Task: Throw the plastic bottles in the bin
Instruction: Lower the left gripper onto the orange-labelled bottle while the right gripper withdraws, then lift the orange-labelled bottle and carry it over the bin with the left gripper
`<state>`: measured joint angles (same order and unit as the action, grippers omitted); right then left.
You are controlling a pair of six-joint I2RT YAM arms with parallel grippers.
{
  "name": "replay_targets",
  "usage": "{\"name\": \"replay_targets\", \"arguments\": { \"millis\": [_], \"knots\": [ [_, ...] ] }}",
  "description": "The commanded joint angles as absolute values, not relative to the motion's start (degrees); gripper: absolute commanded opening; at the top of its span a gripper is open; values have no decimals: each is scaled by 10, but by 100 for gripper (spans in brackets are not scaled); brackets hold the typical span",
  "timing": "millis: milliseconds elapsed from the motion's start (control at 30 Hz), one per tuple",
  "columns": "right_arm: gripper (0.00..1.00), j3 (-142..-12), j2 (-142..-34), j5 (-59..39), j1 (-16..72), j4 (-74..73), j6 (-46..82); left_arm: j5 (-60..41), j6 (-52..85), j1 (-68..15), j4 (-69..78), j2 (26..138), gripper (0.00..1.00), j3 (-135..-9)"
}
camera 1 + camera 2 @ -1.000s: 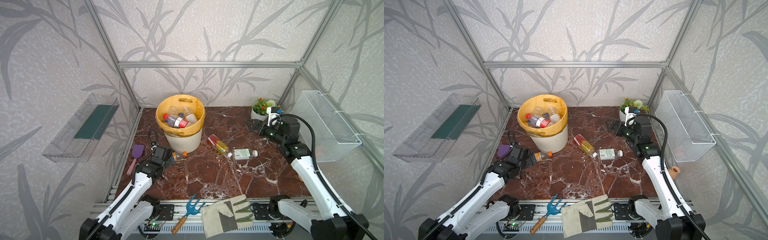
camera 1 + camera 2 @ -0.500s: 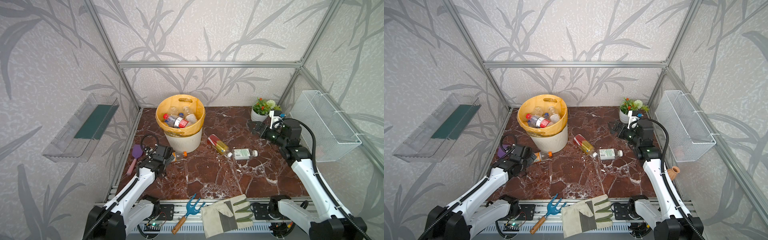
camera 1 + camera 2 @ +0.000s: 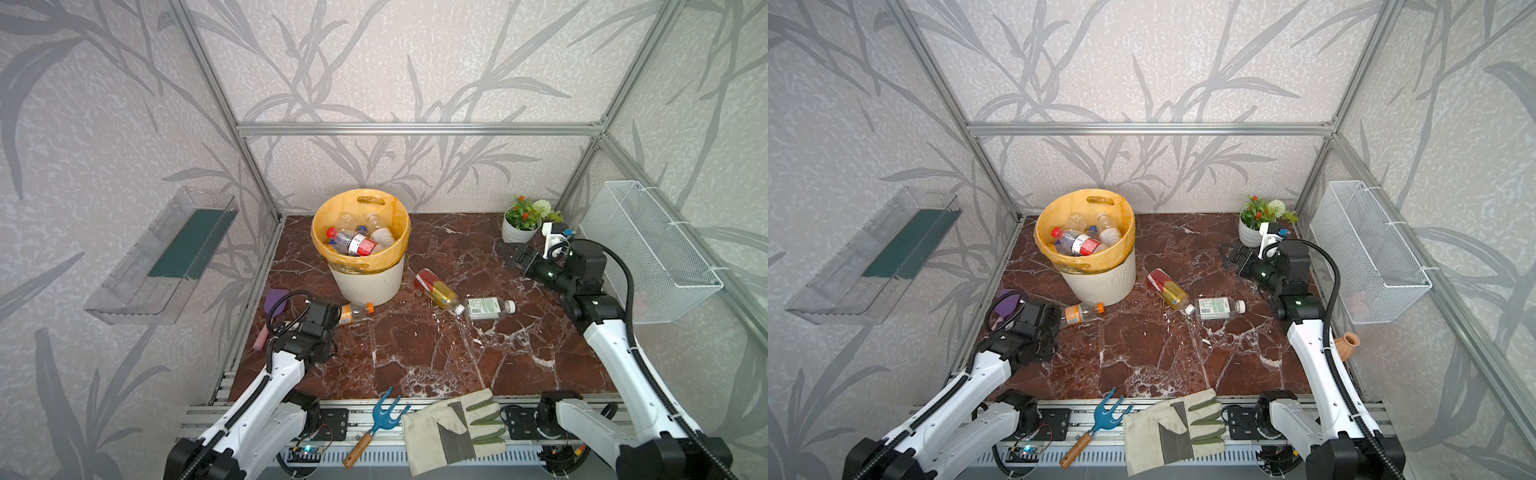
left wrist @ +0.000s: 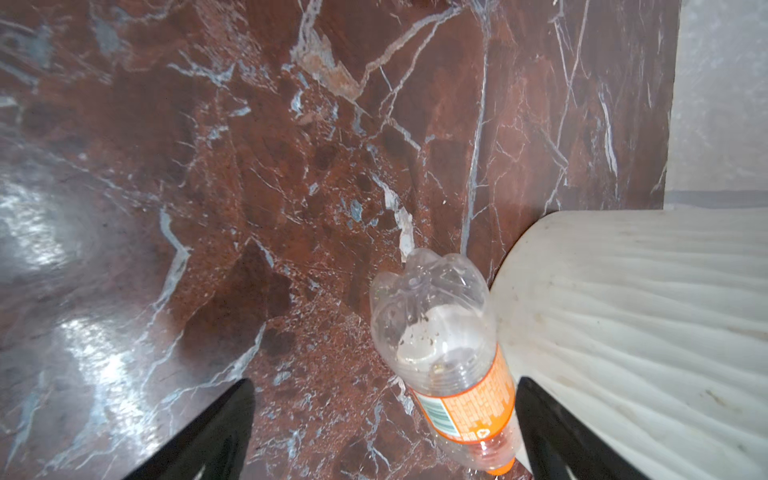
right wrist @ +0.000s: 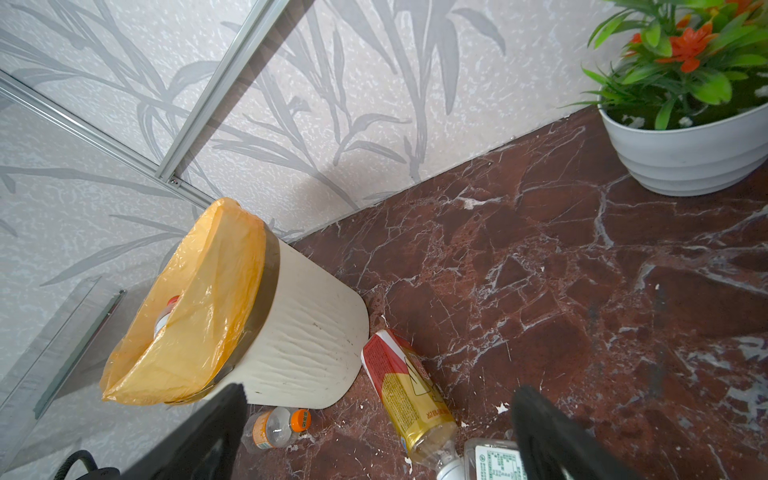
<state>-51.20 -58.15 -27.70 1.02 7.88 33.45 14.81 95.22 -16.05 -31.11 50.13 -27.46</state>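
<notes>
Your left gripper (image 4: 384, 381) is spread wide and low over the red marble top (image 4: 270, 187), gripping nothing. The left wrist view shows what the top views hide under the wrist. The orange-labelled bottle (image 4: 449, 353) lies on its side between the two black fingers (image 4: 216, 428), close to the finger on the bin's side and well clear of the other. Whether it touches that finger, you cannot tell. The same view puts its clear body just beside the ribbed cream wall of the bin (image 4: 623, 311). In both top views its label, orange cap and part of its clear body stick out past the wrist, at the foot of the bin.

Your right gripper (image 3: 509, 255) hangs above the surface beside the white flower pot (image 3: 515, 232), jaws wide apart and empty. Its wrist view looks across to the red-and-yellow bottle (image 5: 407, 386) and the green-labelled bottle (image 5: 494, 461). They lie end to end in the open between the bin and the right arm. That view sees little past the orange bag (image 5: 187, 316) at the bin's mouth. Both top views look straight in: a red-capped, red-labelled bottle (image 3: 355, 244) and several clear bottles (image 3: 380, 232) lie inside. A small clay vase (image 3: 1347, 343) by the right arm shows in a top view only.
</notes>
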Motion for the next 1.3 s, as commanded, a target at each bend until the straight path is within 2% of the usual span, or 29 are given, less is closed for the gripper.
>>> {"name": "replay_targets", "arguments": {
  "millis": [0, 267, 467, 800, 1067, 1267],
  "knots": [
    [99, -505, -577, -291, 7, 64, 341, 180, 1009, -158, -284, 512, 96, -273],
    [99, -518, -573, -282, 6, 102, 317, 139, 991, -157, -262, 632, 95, -320],
    [99, -526, -555, -267, 3, 148, 285, 158, 1004, -157, -271, 658, 95, -335],
    [99, -540, -553, -262, -1, 185, 262, 110, 997, -156, -242, 780, 94, -356],
    [99, -531, -548, -262, -8, 191, 262, 134, 1003, -153, -253, 771, 90, -347],
    [99, -529, -548, -265, -11, 188, 263, 128, 990, -147, -242, 768, 80, -335]
  ]
}}
